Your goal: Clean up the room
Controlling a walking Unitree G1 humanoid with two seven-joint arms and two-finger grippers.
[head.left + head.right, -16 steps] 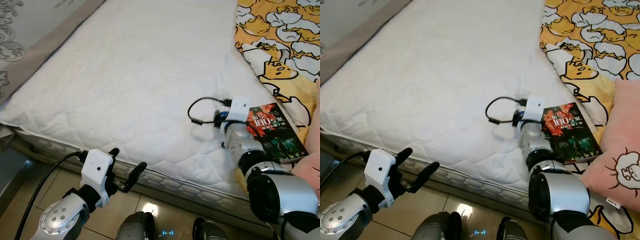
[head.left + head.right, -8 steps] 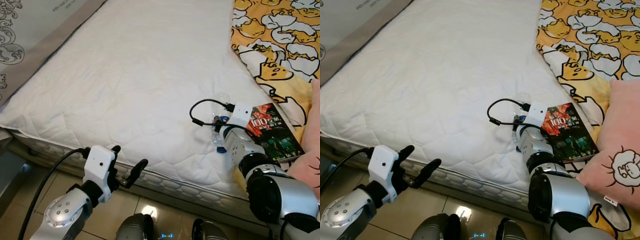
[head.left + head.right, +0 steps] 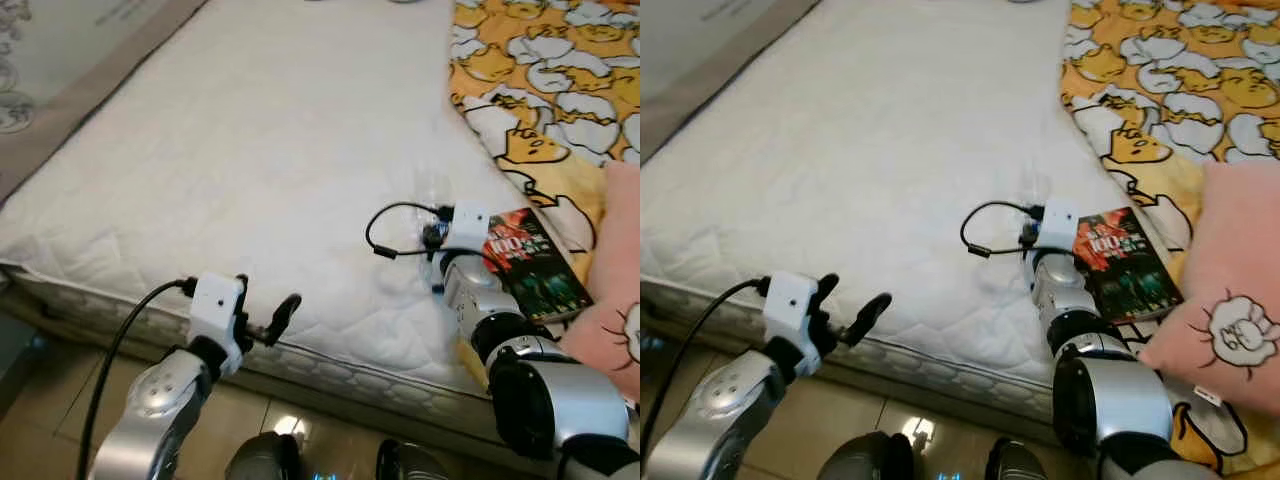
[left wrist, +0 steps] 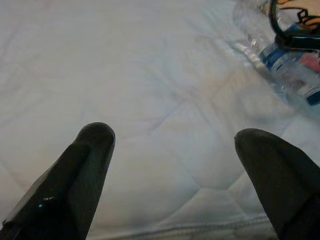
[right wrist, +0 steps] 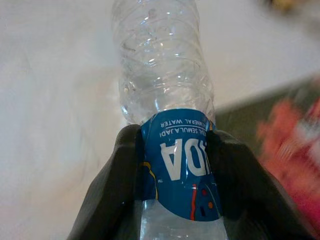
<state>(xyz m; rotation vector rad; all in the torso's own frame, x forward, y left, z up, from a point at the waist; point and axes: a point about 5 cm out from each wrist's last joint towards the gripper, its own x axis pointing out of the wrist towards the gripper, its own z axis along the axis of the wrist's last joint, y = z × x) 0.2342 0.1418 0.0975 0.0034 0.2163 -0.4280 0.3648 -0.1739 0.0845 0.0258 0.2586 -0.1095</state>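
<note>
Broad white quilted mattress (image 3: 250,170) filling most of the scene, stitched in a large diamond pattern, its piped front edge running above glossy beige floor tiles (image 3: 840,410) that catch a small bright reflection. Yellow cartoon-print blanket (image 3: 560,80) spread along the right side, soft pink cushion (image 3: 1230,300) below it. Grey-brown patterned fabric slanting along the far left.

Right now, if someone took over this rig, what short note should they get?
Right gripper: fingers shut on the water bottle, which is held just above the white mattress beside the book.
Left gripper: fingers open, holding nothing, at the mattress's near edge.
Done: bottle grasped.
Left: clear the bottle away; the book, the pink pillow and the yellow blanket still lie on the bed.
</note>
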